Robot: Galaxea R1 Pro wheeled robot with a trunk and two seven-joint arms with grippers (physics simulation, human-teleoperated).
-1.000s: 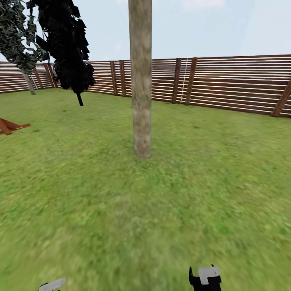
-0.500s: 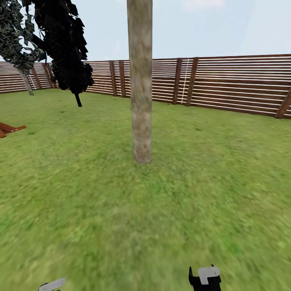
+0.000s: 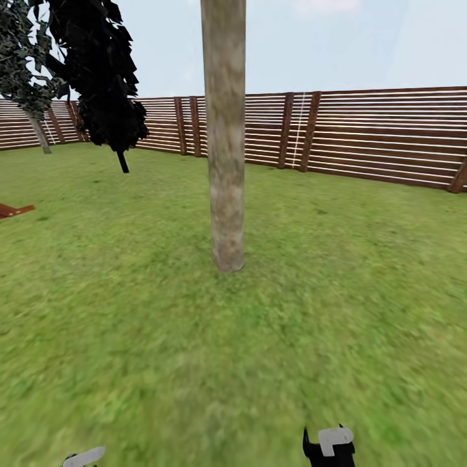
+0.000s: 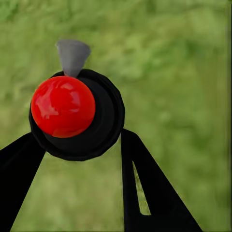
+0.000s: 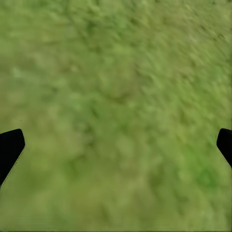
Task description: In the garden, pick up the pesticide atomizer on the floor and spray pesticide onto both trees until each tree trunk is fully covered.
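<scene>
Across the lawn point(image 3: 130, 337) the tree trunk point(image 3: 224, 143) stands upright, straight ahead of us and well apart. Our left end effector point(image 4: 77, 145) pinches the pesticide atomizer point(image 4: 72, 116), so it leads; our right end effector point(image 5: 116, 145) hangs spread and empty.

We see the pesticide atomizer point(image 4: 77, 116) held between the two black fingers point(image 4: 145, 188) of the left tool point(image 4: 79, 154). Its glossy red top point(image 4: 63, 106) faces us, ringed by the dark round body of the bottle. A small grey cone-shaped nozzle point(image 4: 72, 55) juts out from the body's edge. Behind it all lies blurred green lawn point(image 4: 183, 72).
</scene>
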